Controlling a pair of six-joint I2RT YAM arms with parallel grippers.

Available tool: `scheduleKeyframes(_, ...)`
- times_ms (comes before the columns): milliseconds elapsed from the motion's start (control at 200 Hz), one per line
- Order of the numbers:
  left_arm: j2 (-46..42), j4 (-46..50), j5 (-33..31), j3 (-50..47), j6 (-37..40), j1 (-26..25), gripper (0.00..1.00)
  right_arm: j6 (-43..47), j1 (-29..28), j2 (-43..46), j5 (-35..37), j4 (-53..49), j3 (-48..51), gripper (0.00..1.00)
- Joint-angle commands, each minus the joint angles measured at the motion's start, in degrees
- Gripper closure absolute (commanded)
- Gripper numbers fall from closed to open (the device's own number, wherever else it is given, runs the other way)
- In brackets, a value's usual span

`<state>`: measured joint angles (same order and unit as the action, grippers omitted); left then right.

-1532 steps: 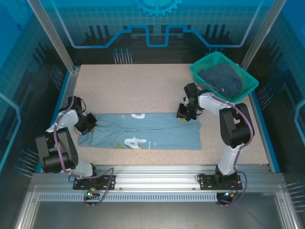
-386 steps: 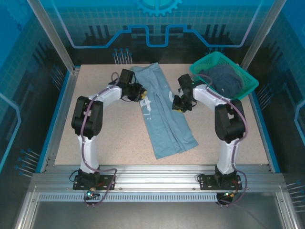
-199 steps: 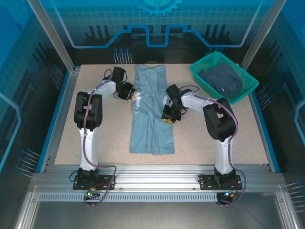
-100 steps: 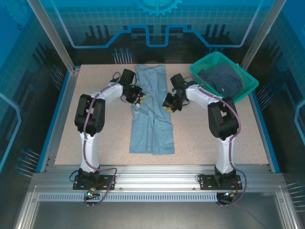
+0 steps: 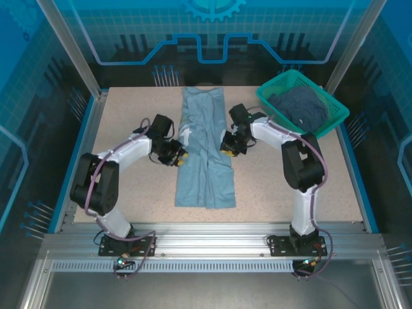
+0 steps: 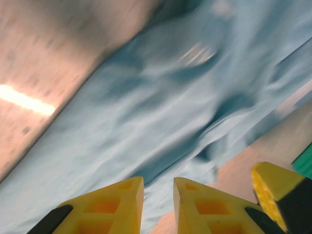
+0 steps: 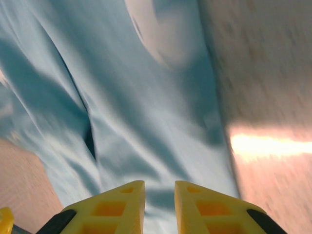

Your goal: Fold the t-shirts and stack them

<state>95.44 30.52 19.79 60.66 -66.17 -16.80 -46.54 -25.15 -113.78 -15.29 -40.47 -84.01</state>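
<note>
The pale blue-grey t-shirt lies flat as a long narrow strip running from the far edge toward me. My left gripper hovers at its left edge, about halfway along. The jaws stand a little apart with nothing between them, and cloth shows below. My right gripper sits at the strip's right edge, also slightly open and empty over the cloth. The darker slate t-shirt lies crumpled in the basket.
The teal-green mesh basket stands at the far right corner of the speckled table. There is bare table on both sides of the strip. A blue raised rim borders the table.
The left gripper has slid toward me along the shirt's left edge. The right gripper has shifted slightly nearer. The shirt has stayed in place since a second ago.
</note>
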Motion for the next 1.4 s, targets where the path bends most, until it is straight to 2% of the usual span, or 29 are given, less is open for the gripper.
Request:
scheduleKeyframes(0, -0.51, -2.11, 5.27, -7.81, -0.36, -3.41, 0.75, 3.33, -2.72, 6.99, -2.42, -3.3, 7.5, 0.76)
scheduleKeyframes(210, 0.25, -5.18, 4.75, -14.51, -2.5, -9.88, 0.77, 0.96, -9.55, 11.93, -5.91, -0.14, 21.38, 0.76)
scheduleKeyframes(460, -7.14, -3.46, -1.31, -25.64, -6.38, -12.72, 0.79, -3.86, -16.3, 8.83, -4.21, 2.63, 25.19, 0.77)
scheduleKeyframes(710, -10.83, -1.96, -4.6, -25.0, -6.2, -12.76, 0.67, -4.96, -17.58, 10.02, -1.95, -0.56, 24.1, 0.75)
scheduleKeyframes(815, -13.87, 4.1, -7.23, -22.05, -4.71, -13.19, 0.64, -5.26, -16.69, 13.67, -0.08, -2.73, 23.89, 0.72)
scheduleKeyframes(920, -18.92, 10.79, -8.77, -22.34, -4.54, -13.38, 0.64, -5.79, -16.47, 18.81, 2.36, -6.7, 24.01, 0.65)
scheduleKeyframes(1065, -25.89, 14.38, -6.47, -27.22, -3.91, -13.44, 0.63, -6.63, -15.52, 24.41, 1.55, -7.37, 29.37, 0.62)
scheduleKeyframes(1220, -27.93, 3.58, 1.39, -34.2, -5.05, -13.69, 0.61, -7.46, -15.09, 27.27, -1.39, -1.28, 37.93, 0.62)
scheduleKeyframes(1396, -24.74, 0.04, 2.39, -35.44, -3.99, -13.79, 0.58, -8.1, -15.23, 24.39, -2.11, 4.03, 39.63, 0.6)
